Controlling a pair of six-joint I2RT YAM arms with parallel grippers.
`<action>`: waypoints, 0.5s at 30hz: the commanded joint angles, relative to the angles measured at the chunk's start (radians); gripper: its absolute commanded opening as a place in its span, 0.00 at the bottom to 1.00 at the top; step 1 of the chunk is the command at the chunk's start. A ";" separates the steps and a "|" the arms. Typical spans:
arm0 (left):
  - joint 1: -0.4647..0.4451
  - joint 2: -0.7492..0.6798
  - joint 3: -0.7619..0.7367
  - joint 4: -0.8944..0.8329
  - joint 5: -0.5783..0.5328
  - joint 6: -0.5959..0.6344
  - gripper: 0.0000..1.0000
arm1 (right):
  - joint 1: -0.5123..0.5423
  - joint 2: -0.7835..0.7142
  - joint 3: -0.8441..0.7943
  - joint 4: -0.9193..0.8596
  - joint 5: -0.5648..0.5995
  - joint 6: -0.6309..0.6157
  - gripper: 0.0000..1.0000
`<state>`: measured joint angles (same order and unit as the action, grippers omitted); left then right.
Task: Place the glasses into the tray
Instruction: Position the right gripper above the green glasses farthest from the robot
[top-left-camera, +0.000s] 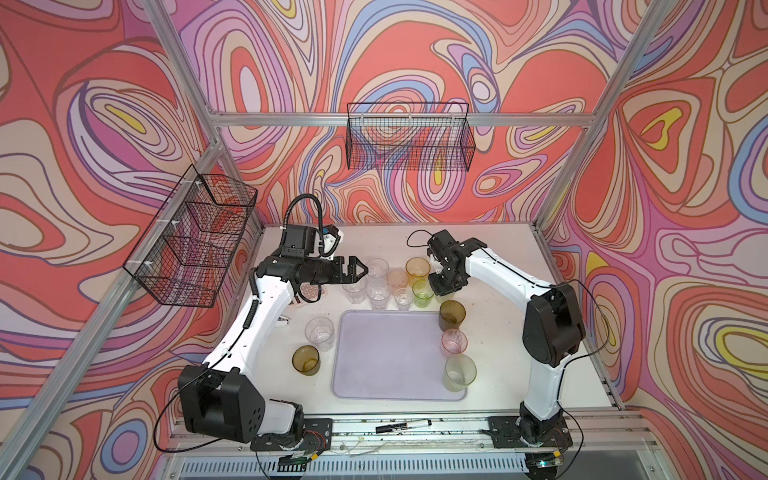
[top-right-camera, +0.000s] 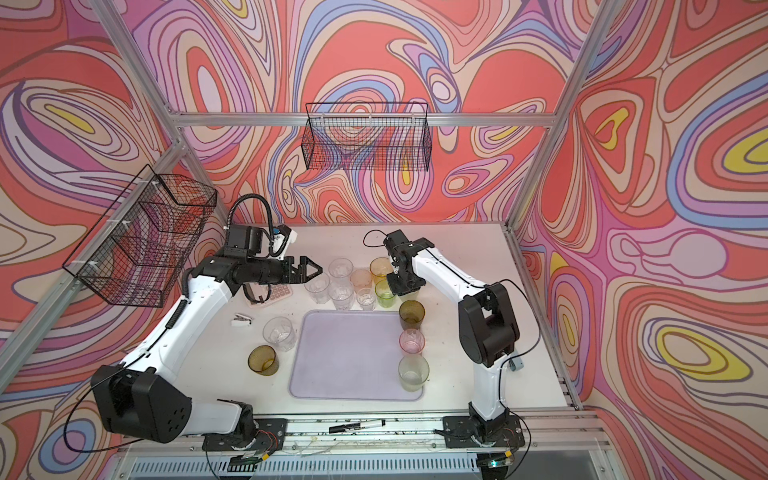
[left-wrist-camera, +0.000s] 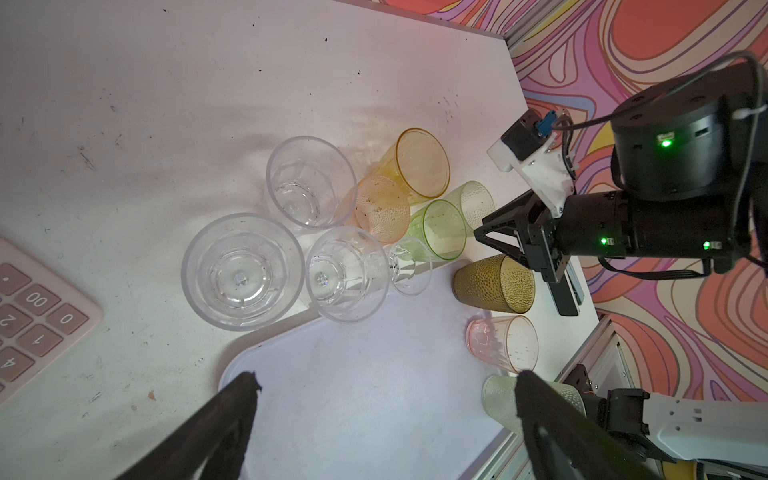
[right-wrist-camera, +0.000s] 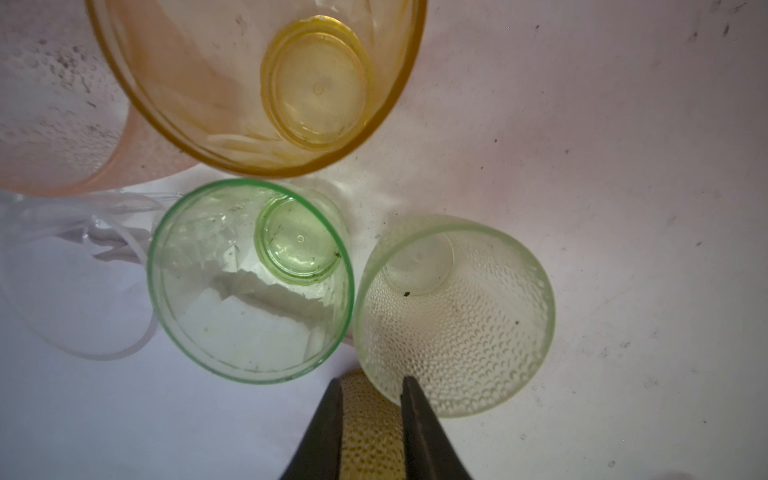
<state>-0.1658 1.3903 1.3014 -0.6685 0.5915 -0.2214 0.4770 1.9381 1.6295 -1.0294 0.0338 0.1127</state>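
The lavender tray (top-left-camera: 390, 357) (left-wrist-camera: 353, 395) lies mid-table. Several glasses cluster just behind it: clear ones (top-left-camera: 377, 268), a peach one (top-left-camera: 397, 277), an amber one (top-left-camera: 417, 268) (right-wrist-camera: 257, 83) and a green one (top-left-camera: 423, 293) (right-wrist-camera: 249, 282). An olive-brown glass (top-left-camera: 452, 315), a pink one (top-left-camera: 454, 341) and a pale green one (top-left-camera: 460, 372) line the tray's right edge. My right gripper (top-left-camera: 441, 289) (right-wrist-camera: 370, 384) points down, its narrowly open jaws straddling the rim of a pale dimpled glass (right-wrist-camera: 457, 316). My left gripper (top-left-camera: 361, 268) (left-wrist-camera: 386, 376) hangs wide open and empty, left of the cluster.
A clear glass (top-left-camera: 319, 333) and an olive-brown glass (top-left-camera: 306, 360) stand left of the tray. A pink calculator (left-wrist-camera: 37, 316) lies under my left arm. A black marker (top-left-camera: 403, 426) lies on the front rail. Wire baskets (top-left-camera: 407, 137) (top-left-camera: 191, 241) hang on the walls.
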 joint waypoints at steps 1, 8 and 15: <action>-0.001 0.006 -0.005 0.002 0.012 -0.003 0.99 | -0.006 0.022 0.005 0.016 0.013 -0.007 0.25; -0.001 0.009 -0.005 0.001 0.014 -0.003 0.99 | -0.011 0.040 0.008 0.020 0.020 -0.011 0.24; -0.001 0.011 -0.005 0.004 0.019 -0.004 0.99 | -0.026 0.056 0.016 0.025 0.015 -0.016 0.23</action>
<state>-0.1658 1.3903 1.3014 -0.6685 0.5953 -0.2214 0.4622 1.9713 1.6299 -1.0191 0.0376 0.1047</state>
